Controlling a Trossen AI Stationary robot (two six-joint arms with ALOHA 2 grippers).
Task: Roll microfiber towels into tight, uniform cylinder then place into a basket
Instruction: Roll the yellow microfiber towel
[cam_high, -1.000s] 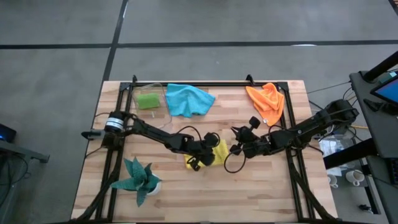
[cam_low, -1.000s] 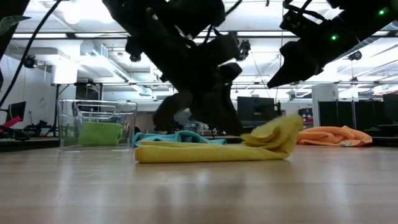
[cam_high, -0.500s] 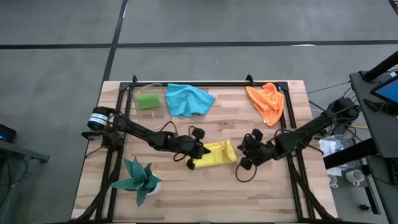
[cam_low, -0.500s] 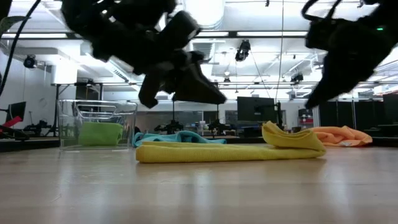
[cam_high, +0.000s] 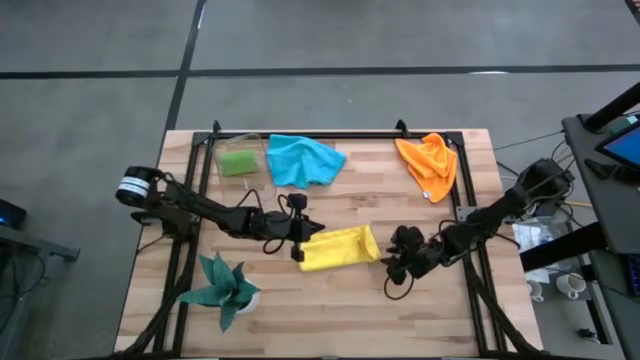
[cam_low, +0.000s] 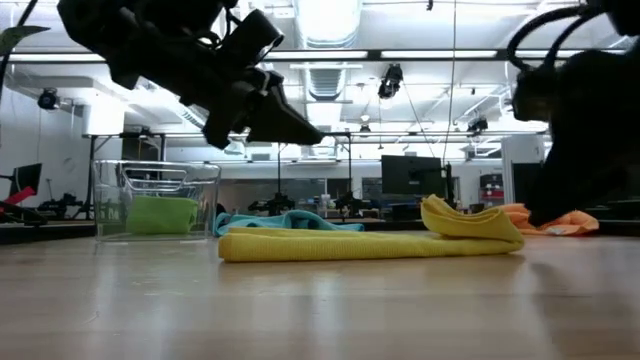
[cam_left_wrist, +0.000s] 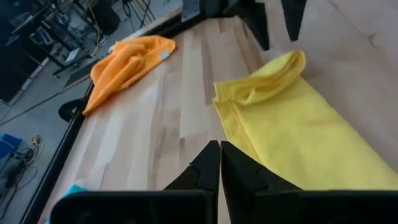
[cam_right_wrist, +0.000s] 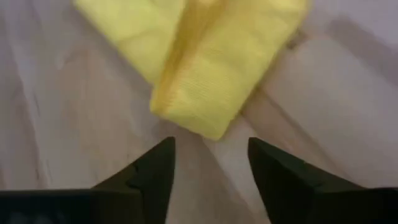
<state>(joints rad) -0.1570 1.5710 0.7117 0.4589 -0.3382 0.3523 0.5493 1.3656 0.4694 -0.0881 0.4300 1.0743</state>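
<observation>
The yellow towel (cam_high: 338, 248) lies on the table as a flat folded strip, its right end (cam_low: 468, 220) doubled over on top. My left gripper (cam_high: 316, 228) hovers shut above the strip's left end, clear of it (cam_low: 308, 132). My right gripper (cam_right_wrist: 210, 148) stands open just off the doubled end (cam_right_wrist: 211, 74), low over the table, touching nothing. The lime green towel (cam_high: 238, 162) sits inside the clear basket (cam_high: 243, 141) at the far left. The blue towel (cam_high: 303, 160) and the orange towel (cam_high: 430, 165) lie crumpled along the far edge.
A teal plant in a white pot (cam_high: 222, 285) stands at the near left. A black metal frame (cam_high: 330, 134) runs around the table's edges. Bare wood shows between the yellow towel and the near edge.
My left gripper has pulled back toward the table's left edge and risen off the yellow towel, still shut. My right gripper has drawn toward the right and near edges and sunk low. The towel's right end, raised a second ago, now lies doubled flat and farther right.
</observation>
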